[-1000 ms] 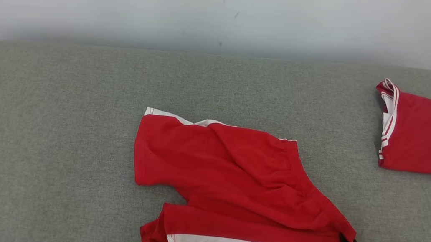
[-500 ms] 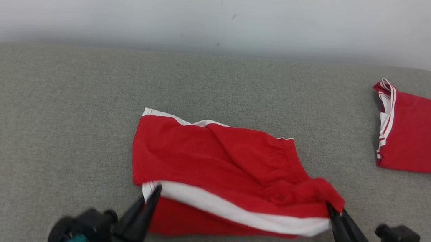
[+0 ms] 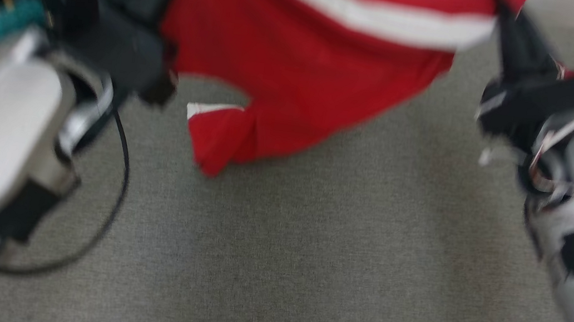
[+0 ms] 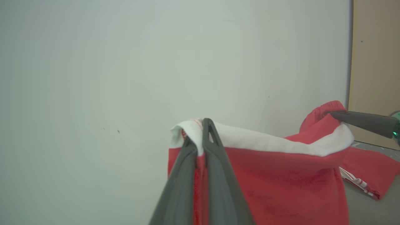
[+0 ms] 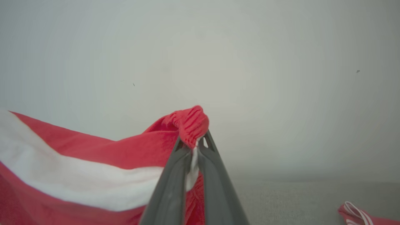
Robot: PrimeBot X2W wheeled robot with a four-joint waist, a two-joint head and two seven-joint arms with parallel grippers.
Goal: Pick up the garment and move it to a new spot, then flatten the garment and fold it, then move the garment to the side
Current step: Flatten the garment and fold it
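The grey padded surface (image 3: pixel 271 271) lies wide and bare below, with plenty of room for a landing. The red garment (image 3: pixel 300 67) hangs above it, stretched by its white-banded edge between 2 grippers. The left gripper (image 4: pixel 200 137) and the right gripper (image 5: pixel 193 147) are each clamped on a corner. I take this for the carry to a new spot. Next it needs lowering flat, clear of the other red garment (image 4: pixel 372 168) by the right edge.

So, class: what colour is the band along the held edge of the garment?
White, on a red garment; clearest in the left wrist view.
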